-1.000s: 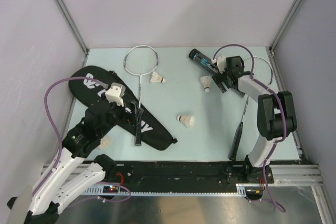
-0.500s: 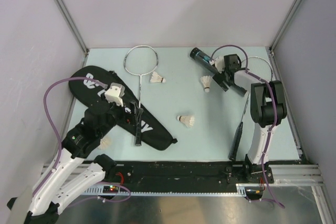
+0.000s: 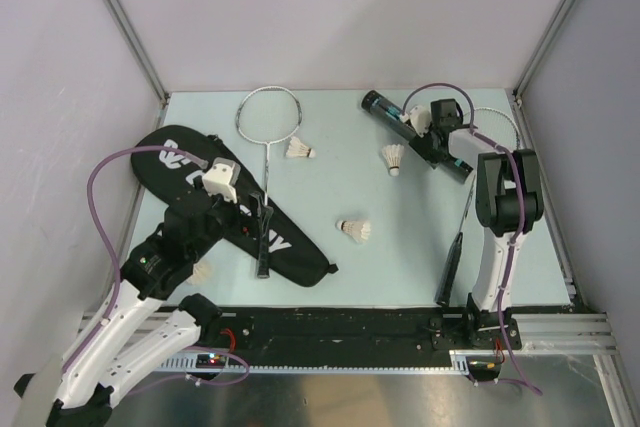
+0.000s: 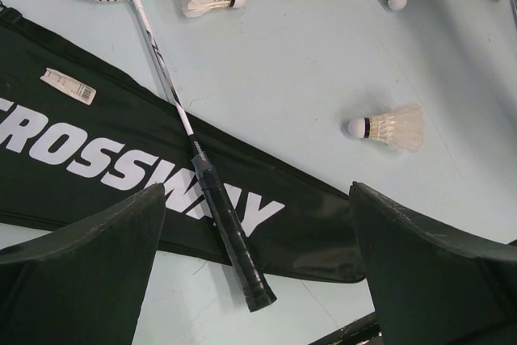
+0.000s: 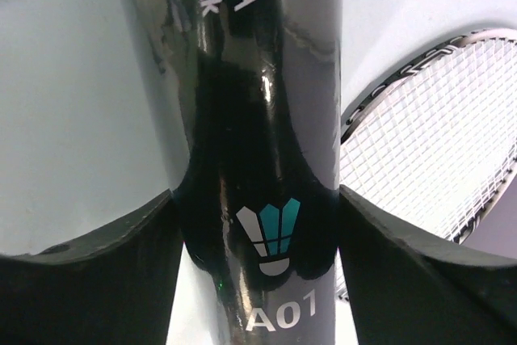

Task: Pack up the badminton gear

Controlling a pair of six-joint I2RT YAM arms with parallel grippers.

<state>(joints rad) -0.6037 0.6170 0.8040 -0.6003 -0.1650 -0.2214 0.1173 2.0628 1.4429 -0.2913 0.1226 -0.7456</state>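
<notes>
The long black tube lies slanted at the back right. My right gripper is shut on it; in the right wrist view the tube fills the gap of the gripper, with both fingers against its sides. One silver racket lies with its handle across the black white-lettered bag. My left gripper hangs open above the bag and that handle, holding nothing. The other racket lies under the right arm, its head beside the tube. White shuttlecocks lie loose on the table.
More shuttlecocks lie at the back and near the tube, and one sits by the left arm. Metal frame posts and grey walls bound the pale table. A black rail runs along the near edge.
The right arm has reached down, and its fingers have closed in onto the tube. The left arm and the loose gear have not moved.
</notes>
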